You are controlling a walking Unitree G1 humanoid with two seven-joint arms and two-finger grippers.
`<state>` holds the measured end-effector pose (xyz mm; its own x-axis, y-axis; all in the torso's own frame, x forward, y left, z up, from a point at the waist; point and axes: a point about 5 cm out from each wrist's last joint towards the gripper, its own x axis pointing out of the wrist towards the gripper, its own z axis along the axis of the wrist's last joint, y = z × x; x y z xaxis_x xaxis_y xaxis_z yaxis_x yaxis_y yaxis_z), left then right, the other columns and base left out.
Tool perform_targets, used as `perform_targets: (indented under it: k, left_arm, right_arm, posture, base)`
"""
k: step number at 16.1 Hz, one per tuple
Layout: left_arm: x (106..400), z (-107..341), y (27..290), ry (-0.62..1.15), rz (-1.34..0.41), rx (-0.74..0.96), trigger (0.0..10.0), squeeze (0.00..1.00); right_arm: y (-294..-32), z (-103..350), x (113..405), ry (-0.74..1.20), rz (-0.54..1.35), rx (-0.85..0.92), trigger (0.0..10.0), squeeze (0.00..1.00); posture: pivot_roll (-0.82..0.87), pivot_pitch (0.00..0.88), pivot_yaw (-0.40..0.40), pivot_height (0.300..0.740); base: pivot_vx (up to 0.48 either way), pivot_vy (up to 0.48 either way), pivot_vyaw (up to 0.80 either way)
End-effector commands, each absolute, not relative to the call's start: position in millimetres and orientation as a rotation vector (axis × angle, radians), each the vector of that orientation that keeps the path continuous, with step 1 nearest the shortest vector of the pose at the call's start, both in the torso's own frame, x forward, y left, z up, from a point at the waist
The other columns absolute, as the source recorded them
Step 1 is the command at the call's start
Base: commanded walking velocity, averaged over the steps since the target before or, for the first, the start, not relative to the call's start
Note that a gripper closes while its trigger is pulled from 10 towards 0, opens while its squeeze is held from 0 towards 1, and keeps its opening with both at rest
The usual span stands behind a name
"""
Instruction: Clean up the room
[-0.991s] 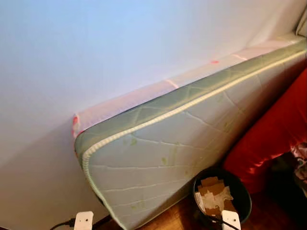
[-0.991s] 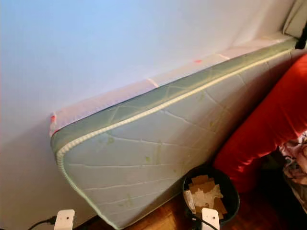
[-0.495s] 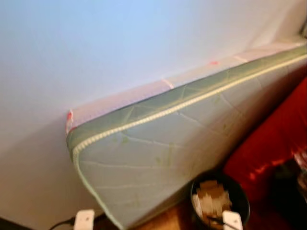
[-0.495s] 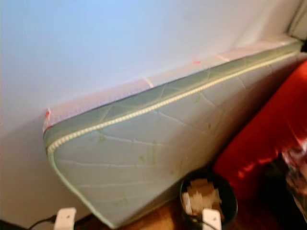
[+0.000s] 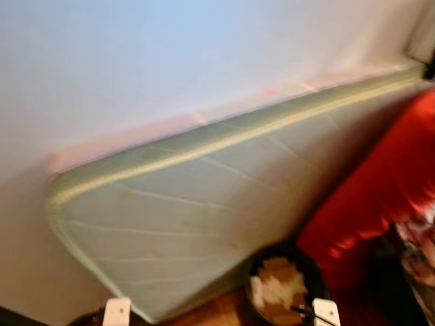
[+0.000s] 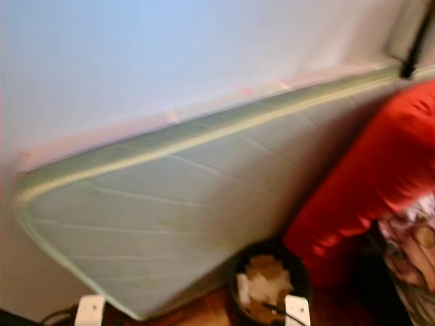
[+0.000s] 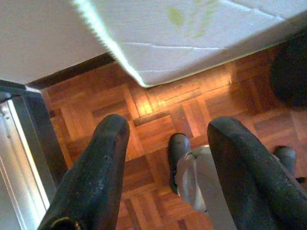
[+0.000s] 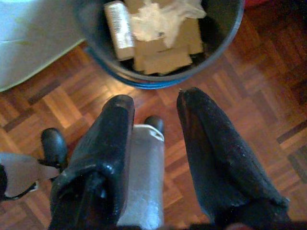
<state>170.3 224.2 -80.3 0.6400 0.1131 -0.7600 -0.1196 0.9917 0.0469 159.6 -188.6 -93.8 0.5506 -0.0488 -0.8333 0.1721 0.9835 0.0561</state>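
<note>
A dark round bin (image 5: 282,288) stands on the parquet floor at the foot of a pale green mattress (image 5: 204,197). It holds cardboard pieces (image 8: 160,45), crumpled white paper and a small roll. My right gripper (image 8: 156,96) hangs open and empty just in front of the bin's rim (image 8: 158,79), above the floor. My left gripper (image 7: 169,122) is open too, with nothing between its fingers, and hangs over bare parquet (image 7: 158,105) near the mattress's lower corner (image 7: 192,33).
The mattress leans on its long edge against a white wall (image 5: 170,61). A red cushioned piece (image 5: 380,183) stands right of the bin, with patterned cloth (image 5: 418,244) beside it. A metal frame (image 7: 19,158) runs along the floor by my left gripper.
The whole picture has slid to the left and grown blurred, so the camera has turned right. The mattress, bin and red piece have not moved.
</note>
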Motion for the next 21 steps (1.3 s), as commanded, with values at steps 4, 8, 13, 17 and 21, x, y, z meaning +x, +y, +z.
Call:
perform_targets:
  k: [4, 8, 13, 17, 21]
  left_arm:
    - [158.0, -88.9, 207.3, 0.921, 0.016, 0.008, 10.0, 0.00]
    - [158.5, -88.8, 206.7, 0.920, 0.018, 0.006, 10.0, 0.00]
    - [158.8, -88.7, 206.7, 0.920, 0.014, 0.006, 10.0, 0.00]
    - [157.5, -88.9, 208.6, 0.922, 0.016, 0.006, 10.0, 0.00]
    - [155.9, -89.2, 209.9, 0.924, 0.018, 0.005, 10.0, 0.00]
  right_arm:
    - [-178.9, -86.9, 178.9, 0.994, 0.005, 0.194, 10.0, 0.00]
    - [-179.3, -86.6, 179.2, 0.981, -0.004, 0.200, 10.0, 0.00]
    - [-180.4, -85.7, 180.6, 0.964, -0.017, 0.214, 10.0, 0.00]
    - [-178.8, -85.6, 181.2, 0.968, -0.004, 0.213, 10.0, 0.00]
    - [-177.4, -86.0, 180.6, 0.972, 0.001, 0.210, 10.0, 0.00]
  posture:
    - [0.06, 0.000, -0.054, 0.740]
    - [0.06, 0.000, -0.054, 0.740]
    - [0.05, 0.000, -0.051, 0.740]
    - [0.05, 0.000, -0.050, 0.740]
    - [0.05, 0.000, -0.050, 0.740]
  base:
    - [0.000, -0.282, -0.77]
    - [0.000, -0.281, -0.39]
    - [0.000, -0.281, 0.00]
    - [0.000, -0.282, -0.55]
    - [0.000, -0.282, -0.73]
